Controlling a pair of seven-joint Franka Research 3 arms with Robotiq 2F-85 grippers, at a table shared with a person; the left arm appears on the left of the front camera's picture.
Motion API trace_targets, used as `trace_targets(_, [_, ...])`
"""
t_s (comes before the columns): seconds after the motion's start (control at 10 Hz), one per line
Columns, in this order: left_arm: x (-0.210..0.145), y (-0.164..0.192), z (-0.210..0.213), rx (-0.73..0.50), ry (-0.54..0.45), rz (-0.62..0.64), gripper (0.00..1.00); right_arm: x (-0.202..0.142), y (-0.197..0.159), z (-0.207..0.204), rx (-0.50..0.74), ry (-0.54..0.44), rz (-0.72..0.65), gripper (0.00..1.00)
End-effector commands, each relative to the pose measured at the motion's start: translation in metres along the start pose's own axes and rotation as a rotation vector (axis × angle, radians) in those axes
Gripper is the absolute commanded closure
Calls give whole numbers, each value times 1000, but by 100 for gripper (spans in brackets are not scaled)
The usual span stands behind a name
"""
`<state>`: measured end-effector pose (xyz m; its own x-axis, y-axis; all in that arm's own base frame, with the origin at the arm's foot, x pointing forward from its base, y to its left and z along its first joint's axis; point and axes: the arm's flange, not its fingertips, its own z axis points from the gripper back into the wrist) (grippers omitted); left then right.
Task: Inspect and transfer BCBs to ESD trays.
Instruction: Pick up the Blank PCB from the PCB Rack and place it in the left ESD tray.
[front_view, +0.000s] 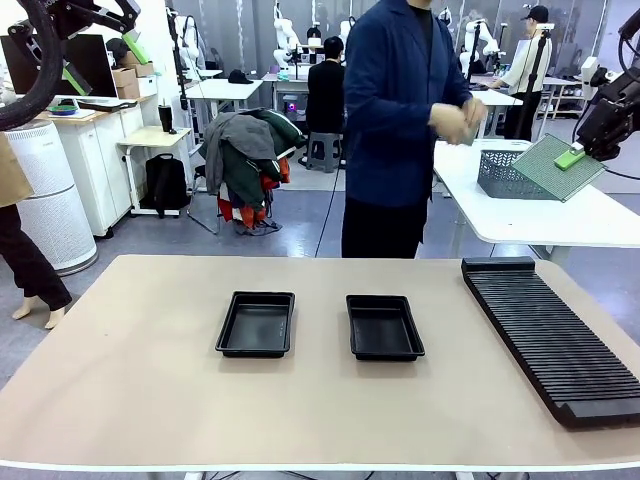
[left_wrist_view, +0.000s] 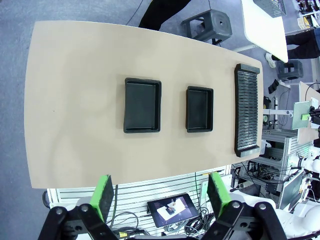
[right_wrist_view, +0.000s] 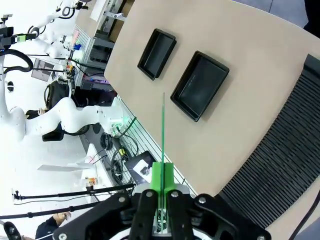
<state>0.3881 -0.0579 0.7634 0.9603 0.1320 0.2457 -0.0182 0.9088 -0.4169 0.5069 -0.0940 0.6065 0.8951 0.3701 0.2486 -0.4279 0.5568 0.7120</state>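
rack (front_view: 550, 335) cut by right edge; person's hands (front_view: 458, 120) blurred

Floor (front_view: 300, 225): grey, glossy.
White side table (front_view: 560, 222): beyond the desk's far right corner, bearing a grey wire basket (front_view: 495, 175).
White cabinet (front_view: 95, 170): far left, monitor (front_view: 88, 62) on top.
White cylindrical air purifier (front_view: 45, 200): beside the cabinet.
Chair draped with clothes (front_view: 245, 165); black backpack (front_view: 165, 185) on the floor; grey stool (front_view: 322, 152).

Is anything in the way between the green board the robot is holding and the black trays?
Nothing I can see. The right gripper holds the board high up on the right. Both trays sit empty on the table, and the long rack lies flat beside them, probably low enough to pass over.
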Motion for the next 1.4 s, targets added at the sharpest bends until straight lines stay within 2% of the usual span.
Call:
trace_targets(0.0, [0, 1, 0, -3, -1, 3, 0, -2, 1, 0, 0, 7, 22, 100])
trace_targets(0.1, [0, 1, 0, -3, -1, 3, 0, 0, 0, 0, 0, 0, 0, 97])
trace_targets(0.4, [0, 1, 0, -3, -1, 3, 0, 22, 37, -68, 28, -106, -123, 97])
trace_targets(0.6, [0, 1, 0, -3, -1, 3, 0, 12, 55, -84, 40, -135, -157, 97])
trace_targets(0.7, [0, 1, 0, -3, -1, 3, 0, -10, 68, -92, 73, -58, -194, 97])
trace_targets(0.8, [0, 1, 0, -3, -1, 3, 0, -48, 92, -98, 88, -26, -259, 97])
trace_targets(1.0, [0, 1, 0, -3, -1, 3, 0, -120, 132, -94, 38, 26, -375, 97])
trace_targets(1.3, [0, 1, 0, -3, -1, 3, 0, -158, 148, -93, -2, -7, -423, 97])
